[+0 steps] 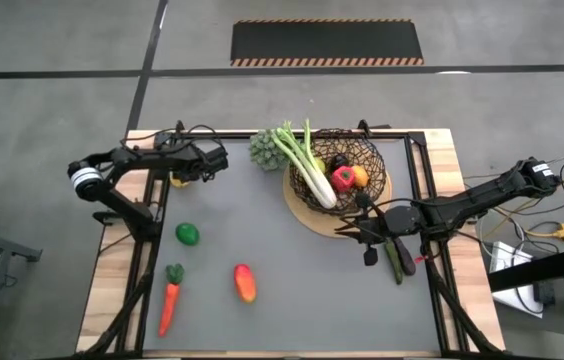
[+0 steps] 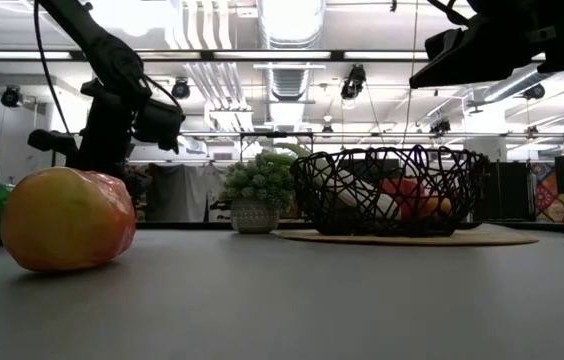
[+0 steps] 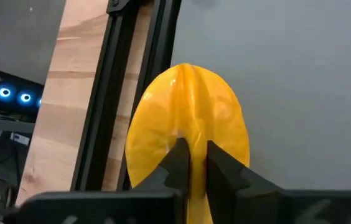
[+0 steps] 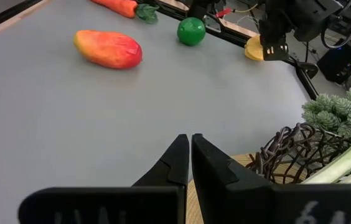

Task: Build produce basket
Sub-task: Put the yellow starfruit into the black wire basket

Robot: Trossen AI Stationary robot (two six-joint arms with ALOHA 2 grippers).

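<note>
From above, the left gripper [image 1: 205, 170] sits at the table's far left corner, and what it has there is nearly hidden under the arm. Its wrist camera settles it: the fingers [image 3: 178, 158] are pinched onto a yellow fruit [image 3: 188, 124] lying beside the black rail [image 3: 135, 93], though whether the fruit is off the grey mat I can't tell.

The right gripper [image 1: 370, 240] hangs just near the basket [image 1: 347, 160], fingers closed on nothing; its wrist camera shows them over bare mat.

The basket rests on a tan mat [image 1: 312, 215] and holds a leek [image 1: 307, 165], a red piece [image 1: 343, 178] and an orange one [image 1: 360, 177]. The low view shows the wire weave clearly.

Loose on the table: a green ball [image 1: 188, 234], a carrot [image 1: 169, 300], a mango [image 1: 245, 282], and a dark piece [image 1: 399, 262] by the right arm. A potted plant [image 1: 263, 150] stands beside the basket. I can read no writing.
</note>
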